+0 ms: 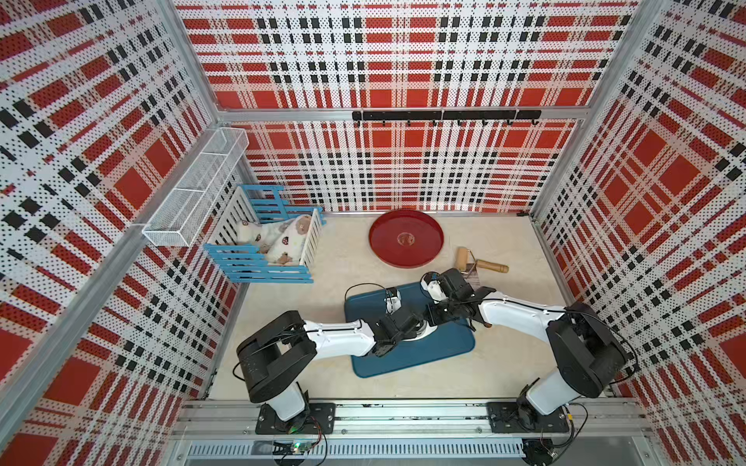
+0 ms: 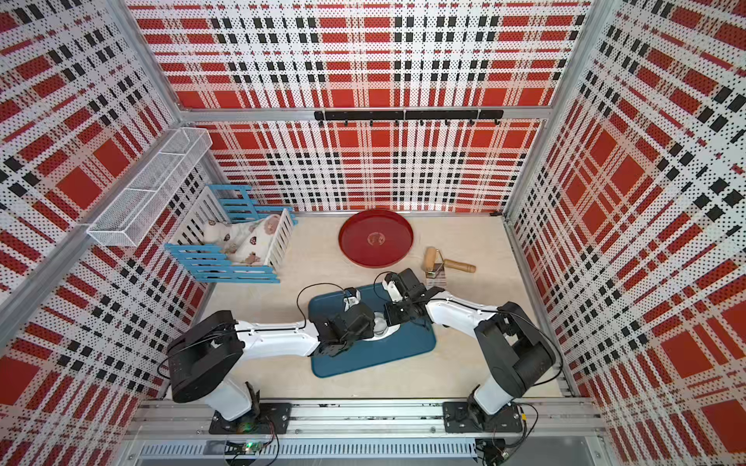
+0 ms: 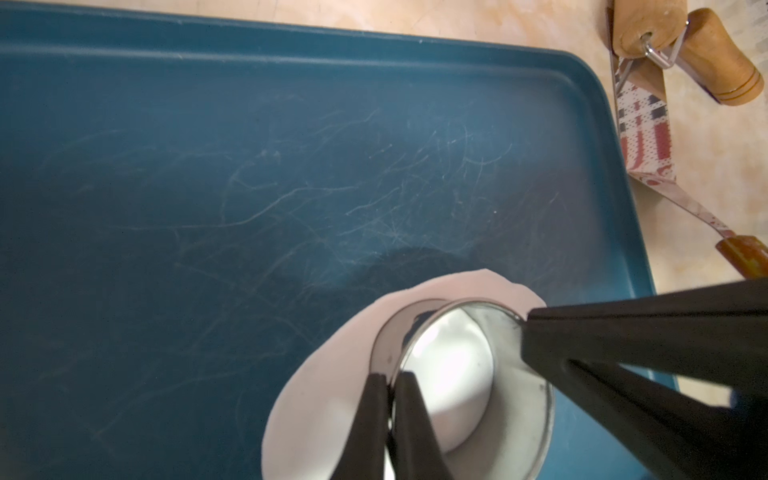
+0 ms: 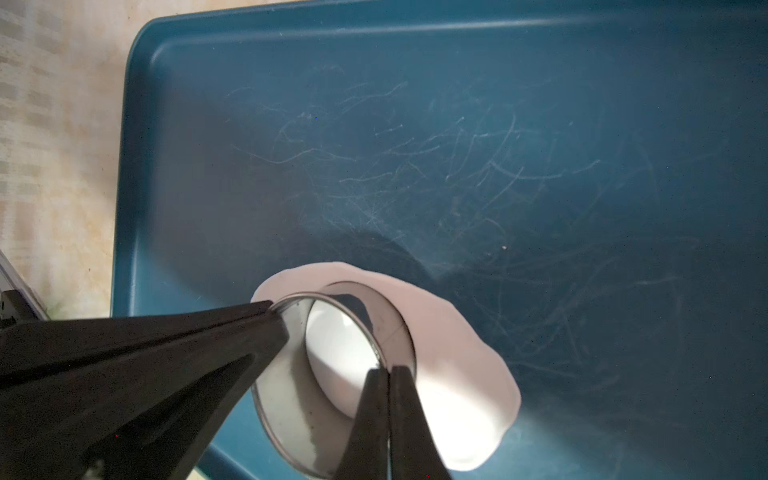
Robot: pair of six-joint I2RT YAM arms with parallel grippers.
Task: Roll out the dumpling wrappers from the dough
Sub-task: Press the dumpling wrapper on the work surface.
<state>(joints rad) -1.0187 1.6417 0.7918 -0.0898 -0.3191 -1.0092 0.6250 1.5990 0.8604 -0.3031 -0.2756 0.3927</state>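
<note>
- Far left: white wire basket [image 1: 193,189] on the wall rail. Below it, blue-and-white slatted crate [image 1: 258,270] on the table [image 1: 306,363], with a patterned cloth bundle inside.
- Left gripper [image 3: 390,376]: clenched on the wall of the metal ring [image 3: 384,345], one finger inside, one outside.
- Blue tray [image 3: 208,166]: mid-table, surface scratched.
- Dough [image 3: 316,395]: thin flat white sheet on the tray, near its middle, under both grippers.
- Ring: sitting on the dough, with sheet spreading past it on the visible sides and white dough inside it too. Cannot tell if cut through.
- Right gripper [image 4: 388,370]: clenched on the ring wall, opposite side, same pinch.
- Behind the tray: red round plate [image 1: 383,250], small clear item at its centre.
- Right of the plate: wooden roller [image 1: 490,266] lying on the table, with a flat scraper [image 3: 648,137] touching it, just off the tray corner.
</note>
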